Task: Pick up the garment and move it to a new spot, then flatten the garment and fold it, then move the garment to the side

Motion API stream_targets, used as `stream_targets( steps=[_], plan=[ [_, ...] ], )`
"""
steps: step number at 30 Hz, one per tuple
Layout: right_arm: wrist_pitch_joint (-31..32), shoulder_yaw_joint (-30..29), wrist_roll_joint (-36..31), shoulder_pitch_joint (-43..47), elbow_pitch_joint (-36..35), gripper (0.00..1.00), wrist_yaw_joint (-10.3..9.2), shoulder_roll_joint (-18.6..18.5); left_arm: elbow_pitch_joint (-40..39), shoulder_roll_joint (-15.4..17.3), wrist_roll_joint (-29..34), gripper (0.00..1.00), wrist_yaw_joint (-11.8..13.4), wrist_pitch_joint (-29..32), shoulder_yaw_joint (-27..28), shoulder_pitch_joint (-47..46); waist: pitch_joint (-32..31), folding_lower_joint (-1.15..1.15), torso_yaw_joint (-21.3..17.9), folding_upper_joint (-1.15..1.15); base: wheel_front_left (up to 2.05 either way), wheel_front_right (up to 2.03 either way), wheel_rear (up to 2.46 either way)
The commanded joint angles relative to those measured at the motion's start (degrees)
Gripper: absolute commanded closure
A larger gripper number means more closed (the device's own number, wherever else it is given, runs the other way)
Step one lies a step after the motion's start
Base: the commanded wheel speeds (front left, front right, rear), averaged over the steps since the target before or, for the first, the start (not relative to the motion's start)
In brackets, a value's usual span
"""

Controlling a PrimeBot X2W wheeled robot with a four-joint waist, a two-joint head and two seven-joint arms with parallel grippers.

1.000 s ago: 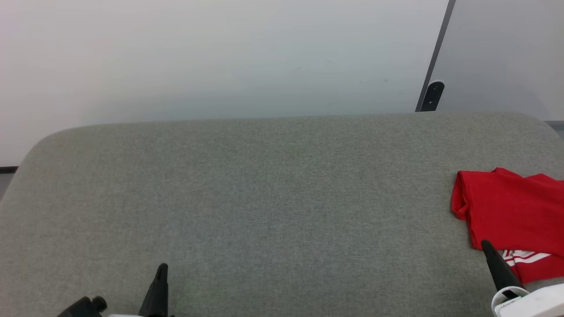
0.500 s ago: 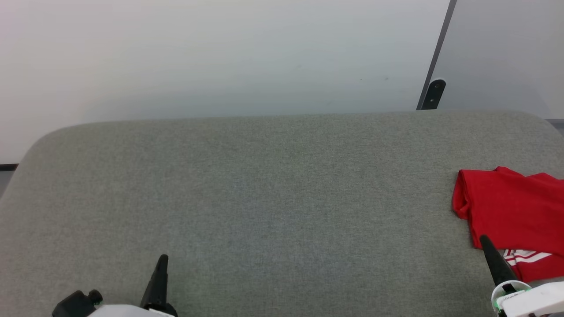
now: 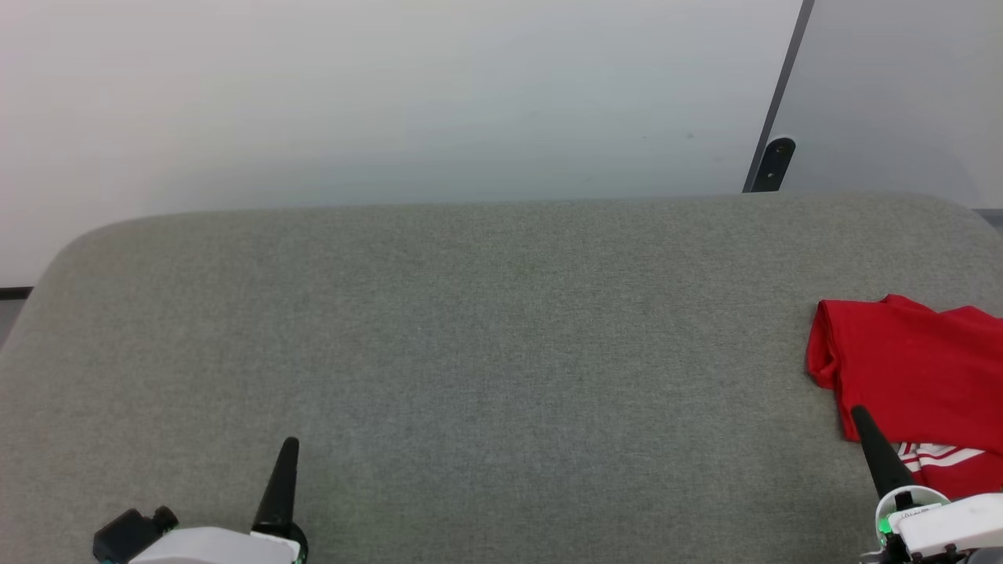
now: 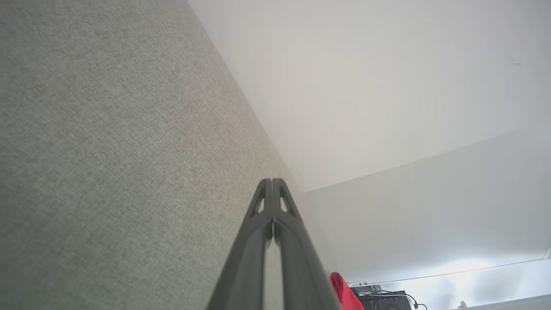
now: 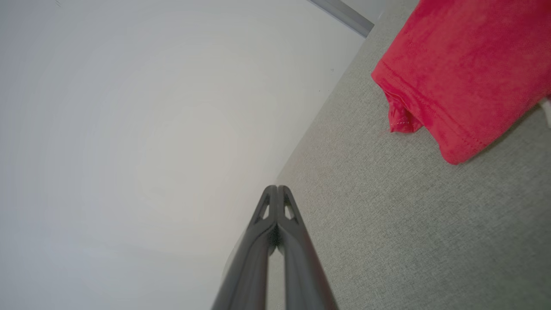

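Note:
The garment (image 3: 913,376), red with a strip of white striped trim at its near edge, lies folded at the far right of the grey fabric surface (image 3: 501,329), running off the right edge of the head view. My right gripper (image 3: 859,413) is shut, empty, its tip just at the garment's near-left corner. The right wrist view shows the garment (image 5: 465,69) apart from the right gripper (image 5: 277,187). My left gripper (image 3: 290,444) is shut and empty at the lower left, far from the cloth. In the left wrist view its fingertips (image 4: 272,181) meet, and a sliver of the garment (image 4: 342,292) shows.
A white wall (image 3: 376,102) rises behind the grey surface. A dark diagonal bar with a black bracket (image 3: 772,163) stands at the back right. Dark equipment with cables (image 4: 381,299) sits low in the left wrist view.
Both grippers have come a little farther up into the head view. The garment lies as before.

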Motion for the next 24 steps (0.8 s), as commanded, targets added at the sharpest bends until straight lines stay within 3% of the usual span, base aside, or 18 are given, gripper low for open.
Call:
stream_targets(
  steps=[1,24],
  plan=[
    [-0.15,-0.31,1.39,-1.25,-0.14,1.0,-0.02,0.08,-0.1,0.03,-1.38,1.0,-0.39,0.34,0.43,-1.22,0.03,0.0,0.01,0.0,0.0,0.0,0.0],
    [-0.58,-0.9,10.38,-3.1,2.24,1.0,-0.02,1.95,2.43,-1.29,-11.77,1.0,-2.14,3.08,2.5,-4.23,0.53,0.0,0.25,0.0,0.0,0.0,0.0]
  ],
)
